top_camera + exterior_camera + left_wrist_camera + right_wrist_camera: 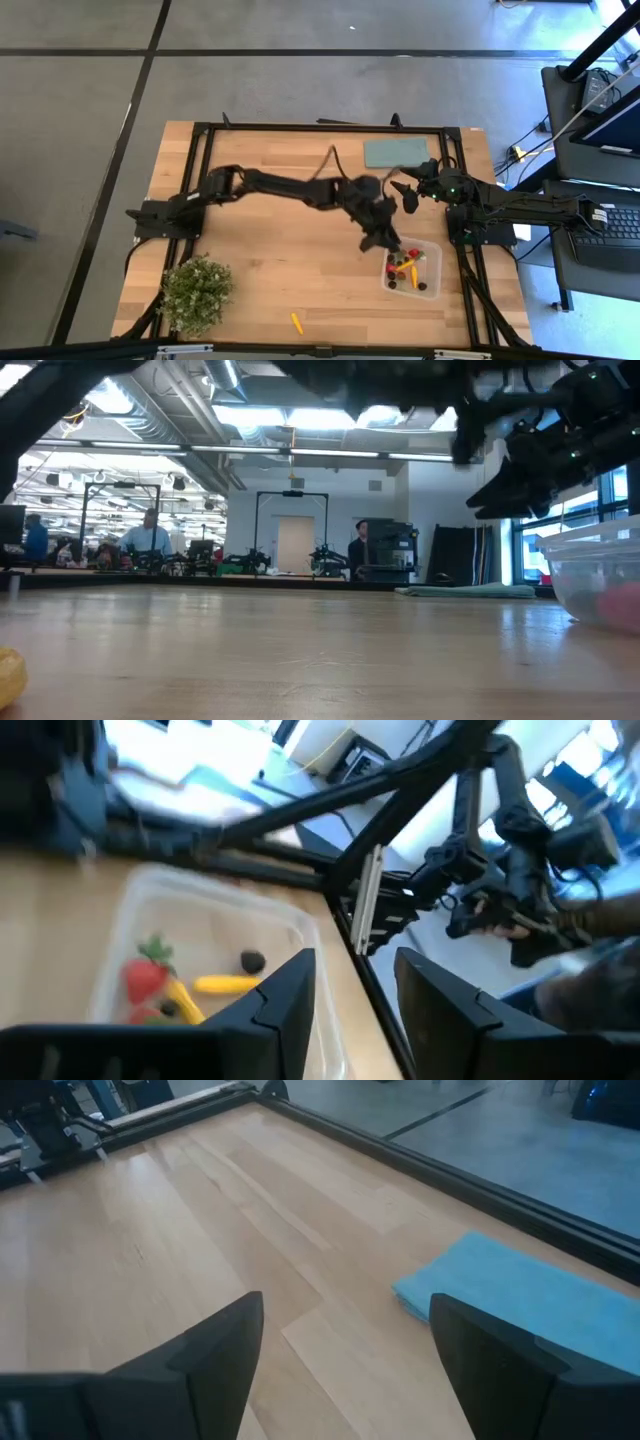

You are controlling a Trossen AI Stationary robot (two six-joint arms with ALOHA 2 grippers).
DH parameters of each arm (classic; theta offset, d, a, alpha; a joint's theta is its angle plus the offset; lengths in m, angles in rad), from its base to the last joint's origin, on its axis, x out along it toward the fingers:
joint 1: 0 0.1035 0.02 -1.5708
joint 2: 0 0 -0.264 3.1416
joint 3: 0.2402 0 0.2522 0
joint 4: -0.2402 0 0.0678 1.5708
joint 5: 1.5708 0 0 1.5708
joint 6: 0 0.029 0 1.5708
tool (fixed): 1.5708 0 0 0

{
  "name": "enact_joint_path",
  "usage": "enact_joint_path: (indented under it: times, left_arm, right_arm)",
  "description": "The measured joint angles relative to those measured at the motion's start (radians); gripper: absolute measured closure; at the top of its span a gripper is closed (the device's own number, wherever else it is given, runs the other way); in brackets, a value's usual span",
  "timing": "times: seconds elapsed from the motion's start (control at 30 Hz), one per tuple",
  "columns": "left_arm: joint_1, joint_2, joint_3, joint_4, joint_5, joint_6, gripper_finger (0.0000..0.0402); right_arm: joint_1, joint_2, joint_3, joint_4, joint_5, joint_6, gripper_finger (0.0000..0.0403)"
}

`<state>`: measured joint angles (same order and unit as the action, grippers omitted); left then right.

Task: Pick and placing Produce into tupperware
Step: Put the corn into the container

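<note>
The clear tupperware (428, 250) sits near the table's right near corner. Inside it lie red berry-like pieces (145, 978), two yellow sticks (225, 984) and several dark round pieces (252, 961). One orange stick (296, 322) lies on the bare wood near the near edge, and shows in the low view as a yellow piece (8, 675). My left gripper (380, 238) (355, 1005) hovers open and empty over the box's far-left rim. My right gripper (405, 190) (345, 1340) is open and empty above the wood, near the teal slab (398, 152).
A bushy potted plant (195, 292) stands at the table's left near corner. The teal slab (520, 1300) lies flat by the far edge. A black frame (300, 128) rims the table. People and benches show in the room beyond the far edge.
</note>
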<state>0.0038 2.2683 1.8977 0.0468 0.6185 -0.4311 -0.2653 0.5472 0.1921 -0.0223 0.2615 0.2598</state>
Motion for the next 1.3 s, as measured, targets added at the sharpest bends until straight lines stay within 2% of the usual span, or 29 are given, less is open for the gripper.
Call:
enact_joint_path:
  times: [0.13,0.3,0.4,0.53,0.63,0.7,0.87,0.97,1.17,1.3]
  left_arm:
    - [0.023,-0.139,0.001,-0.19,-0.027,0.203,0.0268]
    - [0.04,-0.314,0.002,-0.534,-0.186,0.504,0.0276]
    - [0.014,-0.396,0.002,-0.69,-0.251,0.613,0.0281]
    - [-0.043,-0.459,0.002,-0.877,-0.335,0.727,0.0287]
    - [-0.11,-0.466,0.001,-1.038,-0.419,0.84,0.029]
    - [-0.16,-0.466,0.0,-1.108,-0.479,0.856,0.029]
    - [-0.274,-0.444,-0.002,-1.183,-0.657,0.837,0.0281]
    - [-0.34,-0.434,0.0,-1.181,-0.712,0.836,0.0272]
    - [-0.419,-0.42,-0.071,-1.169,-0.698,0.825,0.0264]
    - [-0.467,-0.42,-0.184,-1.046,-0.632,0.8,0.0268]
  right_arm:
    - [0.0,0.0,0.0,-0.007,0.0,0.0,0.0116]
    - [0.0,0.0,0.0,-0.007,0.0,0.0,0.0116]
    - [0.0,0.0,0.0,-0.007,0.0,-0.004,0.0116]
    - [0.0,0.0,0.0,-0.007,0.0,-0.007,0.0116]
    - [0.0,0.0,0.0,-0.007,0.0,-0.007,0.0116]
    - [0.0,0.0,0.0,-0.008,0.0,-0.007,0.0116]
    - [0.0,0.0,0.0,-0.007,0.0,-0.006,0.0116]
    - [0.0,0.0,0.0,-0.002,0.0,-0.001,0.0116]
    - [0.0,0.0,0.0,0.003,0.0,0.051,0.0116]
    - [0.0,0.0,0.0,0.005,0.0,0.082,0.0116]
